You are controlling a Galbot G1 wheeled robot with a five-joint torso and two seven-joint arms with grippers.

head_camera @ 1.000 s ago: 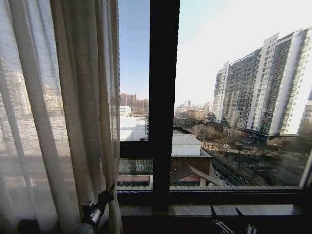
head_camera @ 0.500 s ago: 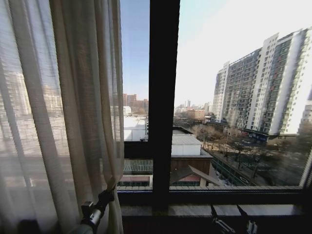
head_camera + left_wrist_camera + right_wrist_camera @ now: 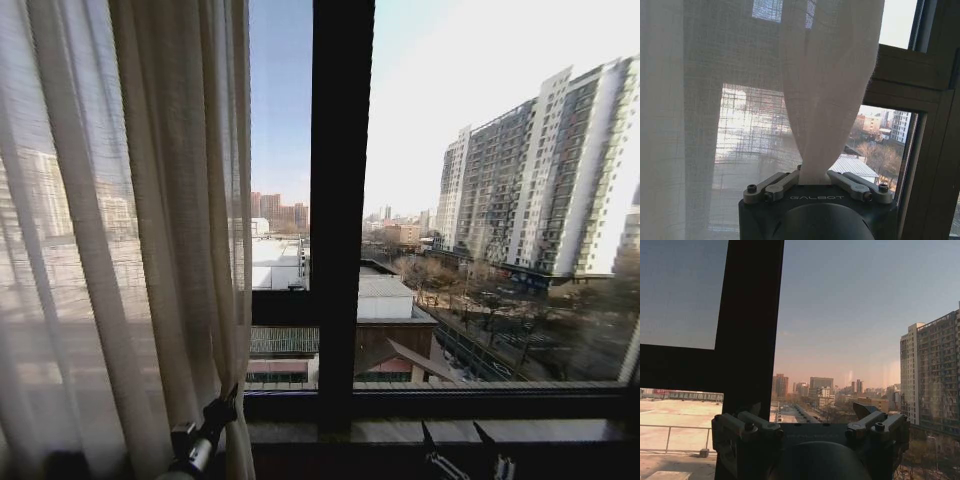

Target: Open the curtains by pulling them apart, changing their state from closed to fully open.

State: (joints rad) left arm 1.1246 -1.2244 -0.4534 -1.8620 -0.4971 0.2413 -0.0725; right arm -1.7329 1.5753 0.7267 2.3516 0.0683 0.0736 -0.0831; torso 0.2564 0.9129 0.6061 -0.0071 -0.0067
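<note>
The jaws of the left gripper (image 3: 814,176) are clamped on a gathered fold of the curtains (image 3: 120,250), low at the fabric's inner edge; the left wrist view shows the cloth pinched together and rising from between them. The jaws of the right gripper (image 3: 460,445) stand apart, holding nothing, low at the frame's bottom edge on the robot's right, pointing toward the glass.

A tall window fills the scene. The sheer cream curtains hang over its left part in vertical pleats, bunched and beige-tan along the inner edge where the left gripper (image 3: 215,418) grips them. A second panel cannot be made out on the right side. A dark vertical window frame bar (image 3: 342,200) stands just right of the curtain's edge, with a strip of bare glass between them. Right of the bar the glass is uncovered, showing sky and a high-rise building (image 3: 545,180). A window sill (image 3: 400,430) runs along the bottom.
</note>
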